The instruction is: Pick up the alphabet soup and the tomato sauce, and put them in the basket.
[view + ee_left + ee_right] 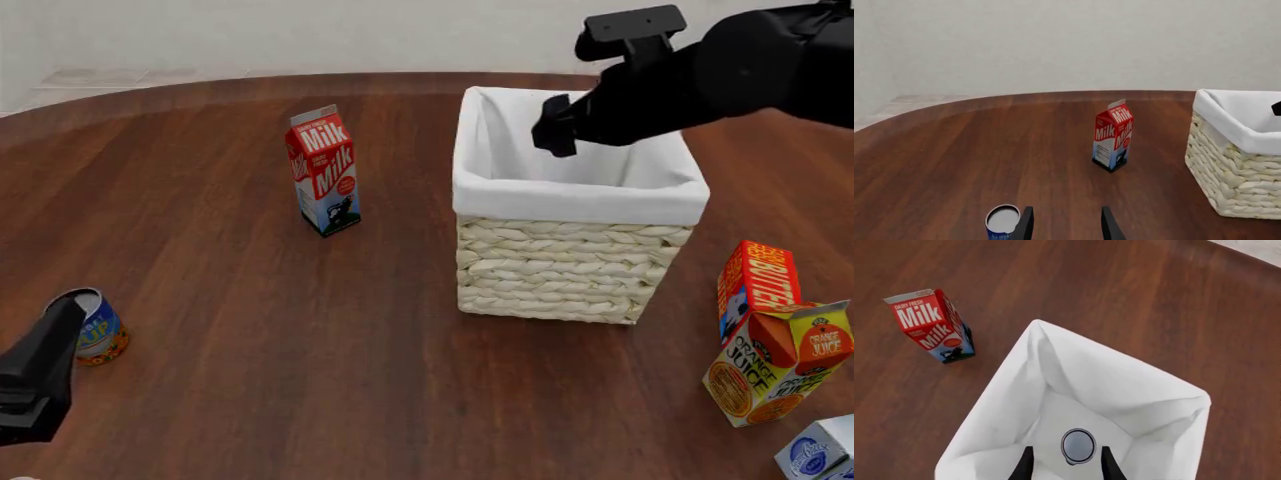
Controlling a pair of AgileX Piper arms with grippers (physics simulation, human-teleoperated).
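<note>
Right gripper (1066, 466) hangs over the large square pale-straw wicker basket w/ white cloth lining (574, 190), pointing straight down into it, fingers spread wide & holding nothing. Below it, on the white cloth at the bottom, sits a small round can showing only its pale grey top (1077, 444). It looks narrower than the gap btwn the fingers & neither finger touches it. Label can't be read from above, but since the other can is out on the table, this is prob. the tomato sauce, so that half of the job looks done. Left gripper (1066, 227) is low over the dark brown wooden table (954, 165), also wide open & empty. The alphabet soup, a small cylindrical can w/ blue label, yellow lettering, orange band at base & silver-grey top (96, 330), stands upright on the table just beside the left gripper's fingers, outside the gap, not btwn them. It's well apart from the basket. Left to do, by my read: line the open fingers up around the soup, close, lift, carry across & drop it in next to the first can.
</note>
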